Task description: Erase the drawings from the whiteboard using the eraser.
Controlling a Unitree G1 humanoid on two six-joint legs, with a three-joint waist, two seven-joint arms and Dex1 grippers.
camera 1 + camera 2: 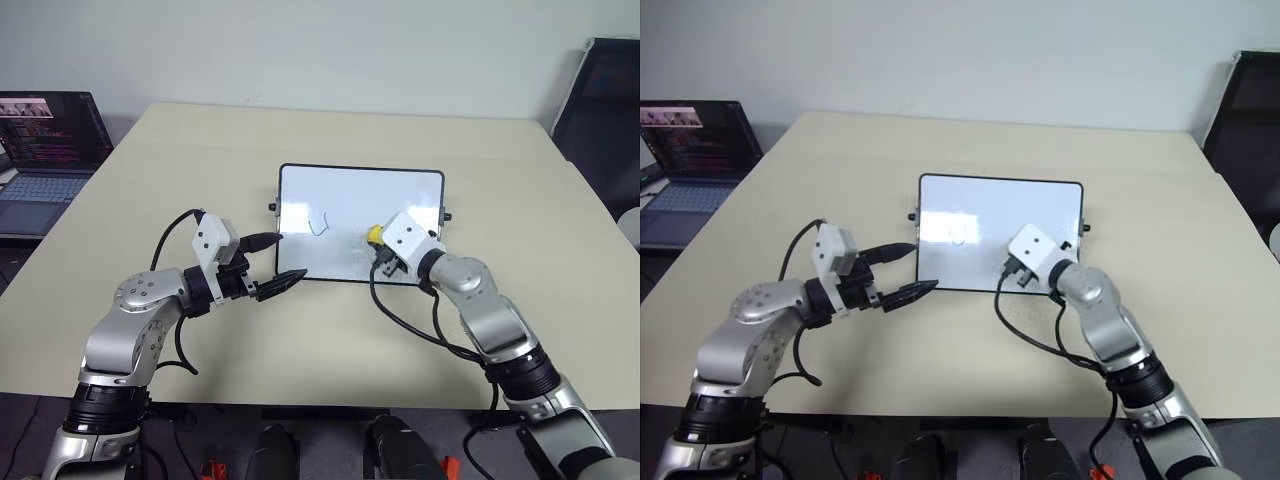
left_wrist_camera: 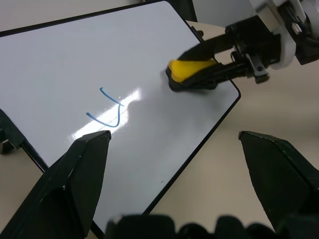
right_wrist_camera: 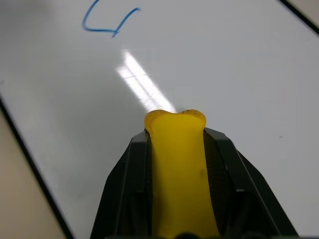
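Observation:
The whiteboard lies flat in the middle of the table, white with a thin black frame. One blue squiggle, a drawing, sits left of the board's centre and also appears in the wrist views. My right gripper is shut on the yellow eraser, which rests on the board's near right part, to the right of the squiggle. The eraser is squeezed between the two black fingers. My left gripper stands open over the board's near left corner, holding nothing.
An open laptop stands at the table's left edge. A dark flat panel is beyond the far right corner. The beige table spreads wide around the board.

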